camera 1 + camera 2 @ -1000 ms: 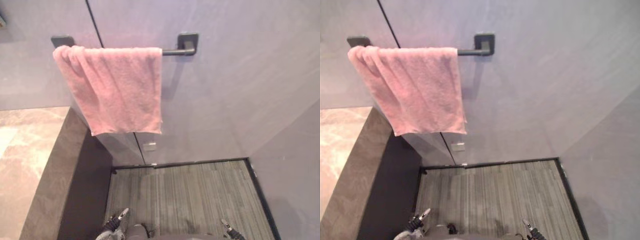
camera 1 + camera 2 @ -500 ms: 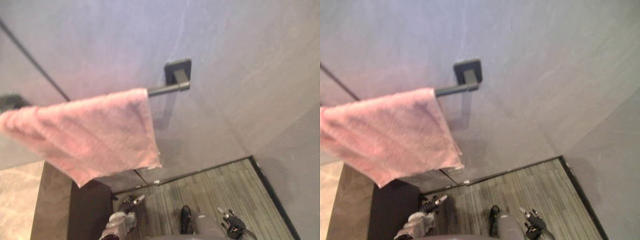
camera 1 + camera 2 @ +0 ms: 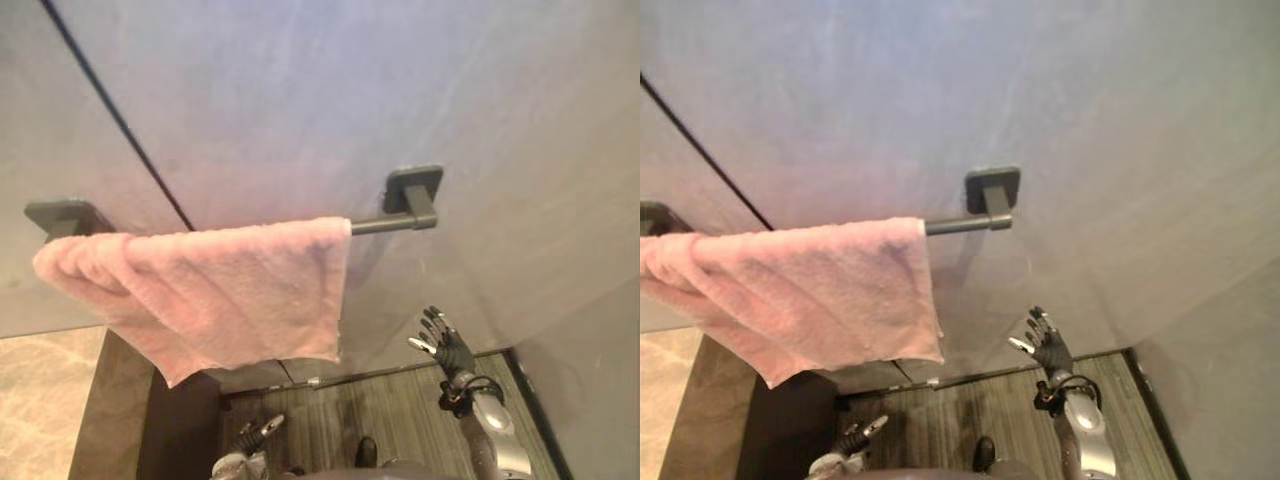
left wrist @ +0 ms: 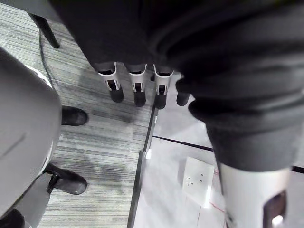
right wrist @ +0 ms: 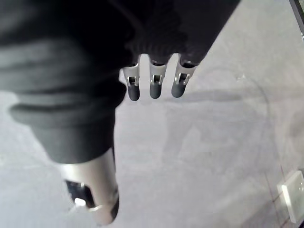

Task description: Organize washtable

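A pink towel (image 3: 220, 290) hung folded over a dark towel bar (image 3: 385, 224) on the grey wall (image 3: 300, 90), bunched toward the bar's left bracket (image 3: 65, 214) and leaving the stretch by the right bracket (image 3: 414, 188) bare. A thin dark seam (image 3: 115, 115) ran slantwise down the wall behind the towel. Below and to the left lay the pale marbled surface (image 3: 40, 400), its dark side panel (image 3: 130, 420) dropping to the grey striped floor (image 3: 400, 410). The right hand (image 3: 450, 348) was raised close to the wall, under the bare end of the bar and apart from the towel, fingers spread and straight, holding nothing. The left hand (image 3: 855, 440) hung low over the floor beside the panel, its fingers (image 4: 137, 90) straight and loose, a white wall socket (image 4: 198, 178) beyond them.
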